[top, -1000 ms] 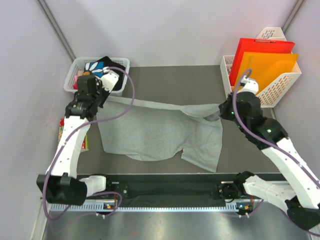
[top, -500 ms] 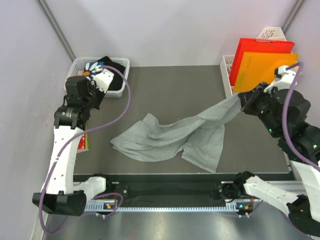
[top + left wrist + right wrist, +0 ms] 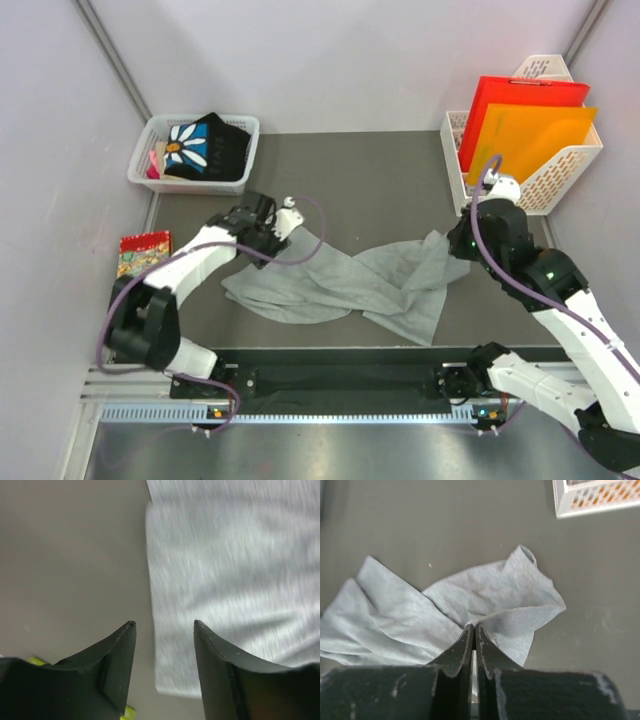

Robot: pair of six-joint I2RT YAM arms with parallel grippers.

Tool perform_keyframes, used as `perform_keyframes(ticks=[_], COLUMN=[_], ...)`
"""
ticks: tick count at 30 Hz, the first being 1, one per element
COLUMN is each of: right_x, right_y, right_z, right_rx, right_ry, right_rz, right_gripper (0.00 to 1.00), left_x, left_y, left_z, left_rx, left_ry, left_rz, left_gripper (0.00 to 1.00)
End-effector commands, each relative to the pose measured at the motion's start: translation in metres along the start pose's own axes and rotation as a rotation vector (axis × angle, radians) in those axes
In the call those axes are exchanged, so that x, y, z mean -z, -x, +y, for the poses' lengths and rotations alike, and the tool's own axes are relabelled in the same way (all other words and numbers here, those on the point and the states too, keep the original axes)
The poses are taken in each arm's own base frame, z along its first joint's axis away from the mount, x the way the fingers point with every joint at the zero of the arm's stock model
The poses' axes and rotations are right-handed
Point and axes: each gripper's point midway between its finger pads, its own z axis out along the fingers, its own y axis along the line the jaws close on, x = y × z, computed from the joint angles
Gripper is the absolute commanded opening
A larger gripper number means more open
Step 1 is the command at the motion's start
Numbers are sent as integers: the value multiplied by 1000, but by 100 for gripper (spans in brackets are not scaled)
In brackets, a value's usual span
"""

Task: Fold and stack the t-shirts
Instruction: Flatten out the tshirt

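At the far left, a small red patterned flat packet lies at the edge of the dark grey table. Behind it, in the far left corner, a white plastic lattice basket holds the black cloth t-shirt with a white daisy on a blue print, bunched inside with the print facing up. The left arm reaches low and forward across the table, placing the left gripper above the left edge of the light heather-grey cloth t-shirt. Its fingers stand apart and hold nothing. In the left wrist view, the left edge of the grey cloth shows between the fingers, and bare table lies just to the left of that edge. The grey t-shirt is crumpled in the middle of the table, with ridged folds running from its left edge toward the right arm. One flatter section spreads toward the near edge. The right gripper is at the right end of the garment, clenched on a raised fold of the grey cloth, so that this corner peaks upward at the fingertips. At the far right, a taller white plastic lattice bin holds a red flat folder and an orange flat folder, both upright. The bin stands apart from the grey t-shirt.
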Motion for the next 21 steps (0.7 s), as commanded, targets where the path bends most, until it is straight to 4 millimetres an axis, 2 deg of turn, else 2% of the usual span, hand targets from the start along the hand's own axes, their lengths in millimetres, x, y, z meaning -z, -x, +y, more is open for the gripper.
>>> perform_keyframes(ticks=[1,2,6,9,11,14,21], right_x=[-3,-4,-11,-17,-20,-24,-29], right_y=[-12,-16,-38,-51,-55,-59,-58], right_z=[-1,-3,-10,-13,-13,-15,-15], right_rx=[-73,-81,-85,-83,-82,-77,-55], right_ry=[23,18,-2,-10,-16,-23,-36], right_rz=[-15,-10,36,61,69,75,75], right_gripper=[0,0,0,0,0,0,0], left_x=[-1,-18,-35,-55,-75,-88,-108], left_y=[90,92,128,147,144,148,130], left_z=[49,46,67,71,58,41,20], left_rx=[20,16,41,63,62,46,33], left_ry=[138,119,163,140,81,34,-27], left_rz=[-171,-139,-175,-171,-118,-102,-40], left_gripper=[54,53,53,55,56,59,63])
